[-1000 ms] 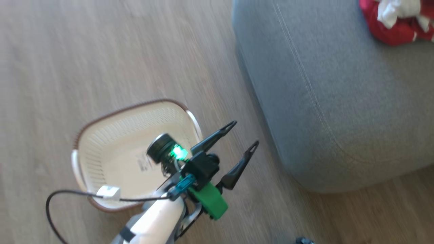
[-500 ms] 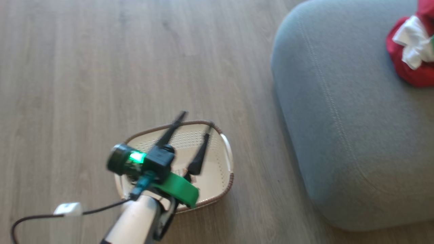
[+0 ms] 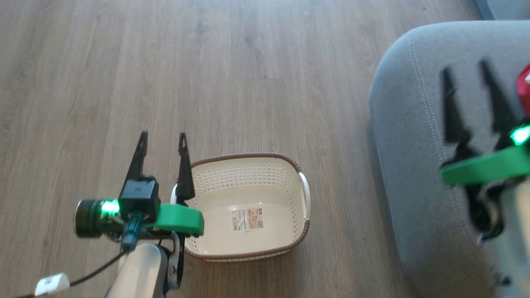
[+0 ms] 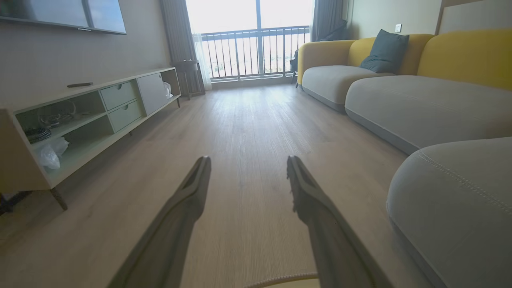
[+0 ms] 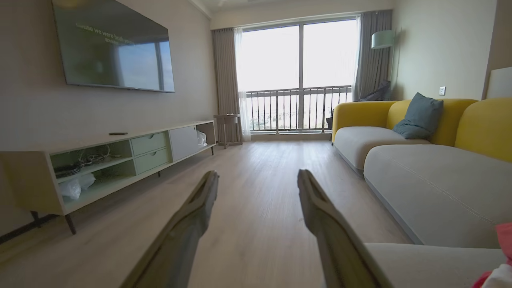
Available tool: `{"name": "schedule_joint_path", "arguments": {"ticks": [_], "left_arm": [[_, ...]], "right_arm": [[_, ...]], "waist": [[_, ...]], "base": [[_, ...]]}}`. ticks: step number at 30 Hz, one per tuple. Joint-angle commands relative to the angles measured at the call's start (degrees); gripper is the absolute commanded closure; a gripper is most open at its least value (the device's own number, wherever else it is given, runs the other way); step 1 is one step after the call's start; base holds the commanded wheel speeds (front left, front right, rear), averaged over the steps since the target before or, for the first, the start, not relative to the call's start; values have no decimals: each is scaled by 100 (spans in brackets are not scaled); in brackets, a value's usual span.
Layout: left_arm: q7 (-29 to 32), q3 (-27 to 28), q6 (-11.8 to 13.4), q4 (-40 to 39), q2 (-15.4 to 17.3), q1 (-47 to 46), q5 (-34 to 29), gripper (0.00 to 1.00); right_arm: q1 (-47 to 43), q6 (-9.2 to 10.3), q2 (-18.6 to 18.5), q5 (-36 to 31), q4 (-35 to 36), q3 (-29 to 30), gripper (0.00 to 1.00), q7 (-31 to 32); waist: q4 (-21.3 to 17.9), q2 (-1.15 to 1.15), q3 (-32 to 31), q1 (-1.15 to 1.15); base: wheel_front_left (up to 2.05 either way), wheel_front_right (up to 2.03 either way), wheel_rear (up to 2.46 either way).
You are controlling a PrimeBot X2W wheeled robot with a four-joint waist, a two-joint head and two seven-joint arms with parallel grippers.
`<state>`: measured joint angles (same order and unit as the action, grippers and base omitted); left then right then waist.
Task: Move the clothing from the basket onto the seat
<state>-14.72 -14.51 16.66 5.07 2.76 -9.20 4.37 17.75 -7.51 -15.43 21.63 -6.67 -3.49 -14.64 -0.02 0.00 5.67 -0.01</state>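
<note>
The left gripper hangs over the wooden floor at the basket's left end, its fingers spread with nothing between them. On the basket's bare bottom is a printed sticker; its writing is too small to read. To the right lies the grey seat. Above it the right gripper, blurred, also holds its fingers apart and empty. The red clothing lies on the seat at the far right edge.
</note>
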Motion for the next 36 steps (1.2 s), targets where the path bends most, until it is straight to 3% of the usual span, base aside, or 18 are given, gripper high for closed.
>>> {"name": "schedule_joint_path", "arguments": {"ticks": [1,13,21,31,36], "left_arm": [[-28,217,92,-211,12,-131,-30,0],[-28,156,282,-182,12,167,-23,0],[-28,299,203,-23,12,308,428,0],[-28,240,-101,52,12,338,288,0],[-28,227,-130,48,12,346,302,0]], "right_arm": [[-116,2,141,-75,185,-3,0,-36],[-1108,2,935,-525,251,262,0,-36],[-1237,2,1026,-870,458,135,0,-36],[-1236,2,1108,-859,382,200,0,-36],[-1243,2,1139,-871,343,220,0,-36]], "waist": [[17,0,-9,1],[54,0,-60,1],[-20,0,-97,1],[-41,0,-105,1],[-29,0,-106,1]], "base": [[0,0,0],[0,0,0],[0,0,0],[0,0,0],[0,0,0]]}}
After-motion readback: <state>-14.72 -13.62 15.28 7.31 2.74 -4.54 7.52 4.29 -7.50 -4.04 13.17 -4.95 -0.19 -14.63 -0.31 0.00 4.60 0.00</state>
